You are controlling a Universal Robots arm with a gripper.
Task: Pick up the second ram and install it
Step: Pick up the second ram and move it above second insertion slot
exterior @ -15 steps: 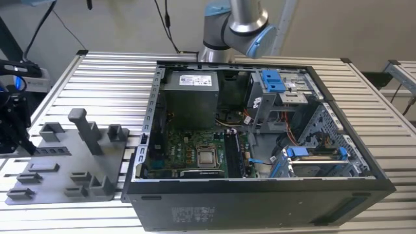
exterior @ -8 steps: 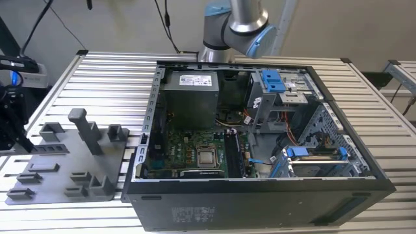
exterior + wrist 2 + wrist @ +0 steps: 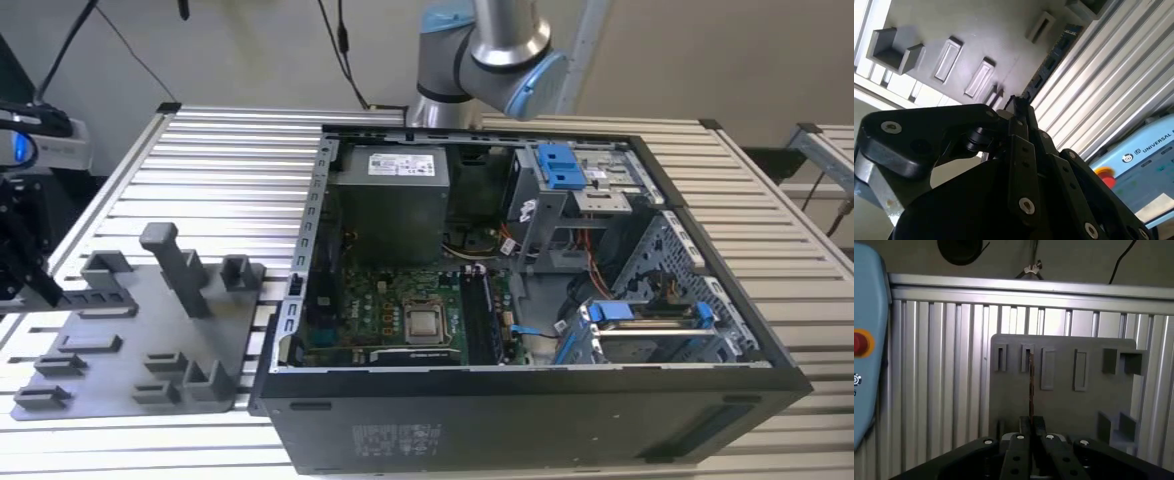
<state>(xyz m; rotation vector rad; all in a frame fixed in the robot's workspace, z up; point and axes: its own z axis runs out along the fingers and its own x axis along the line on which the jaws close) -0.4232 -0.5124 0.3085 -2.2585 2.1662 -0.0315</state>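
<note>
Black fingers [image 3: 1025, 429] are pressed together on the second ram [image 3: 1030, 385] [image 3: 1056, 52] — a thin dark stick with a bluish-green tint, edge-on in the first wrist view, lengthwise in the second wrist view. Ram sticks out past the fingertips over the flat grey plastic tray [image 3: 1064, 405], in line with one of its narrow slots; cannot tell if its far end touches the tray. Tray lies on the ribbed aluminium tabletop [image 3: 944, 390]. In the exterior view it sits just beside the open black computer case [image 3: 534, 420], on the exterior view's left — green motherboard [image 3: 387, 300] exposed inside. Silver-and-blue robot arm [image 3: 487, 45] rises behind the case. Light blue control pendant with a red button [image 3: 864, 340] is off to one side of the tray
</note>
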